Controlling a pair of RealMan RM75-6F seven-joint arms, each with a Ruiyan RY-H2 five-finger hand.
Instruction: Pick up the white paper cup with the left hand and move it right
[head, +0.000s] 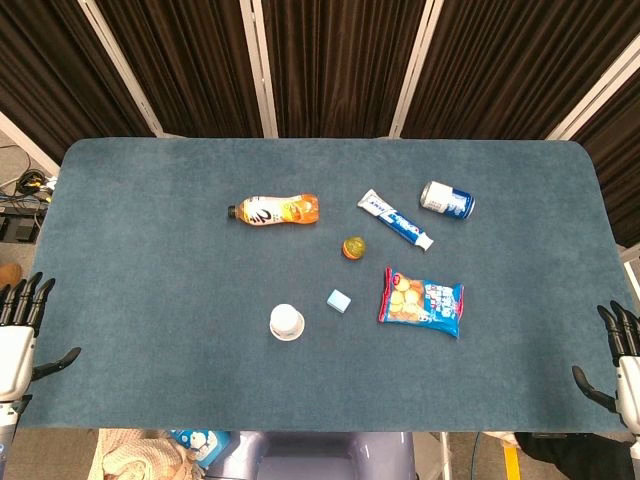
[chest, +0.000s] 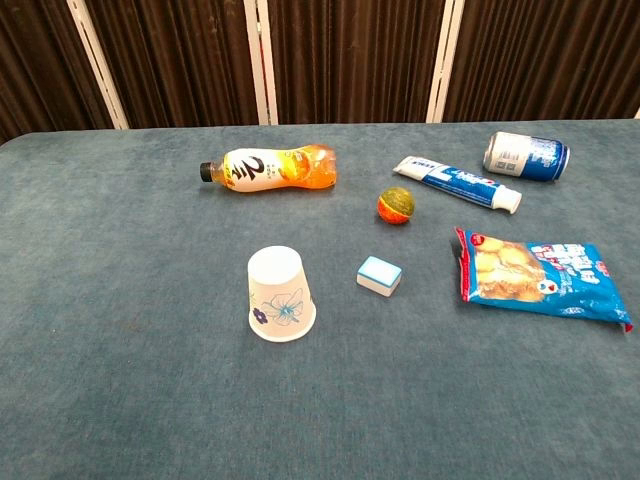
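The white paper cup (head: 286, 322) stands upside down on the blue table, a little left of centre near the front; the chest view shows its flower print (chest: 279, 296). My left hand (head: 20, 335) hangs at the table's front left corner, fingers spread, holding nothing, far from the cup. At the front right corner my right hand (head: 622, 365) is also open and empty. Neither hand appears in the chest view.
A small blue-and-white block (head: 339, 300) lies just right of the cup. Further right is a snack bag (head: 421, 301). Behind are an orange ball (head: 353, 248), an orange drink bottle (head: 274, 210), a toothpaste tube (head: 396, 220) and a blue can (head: 447, 199).
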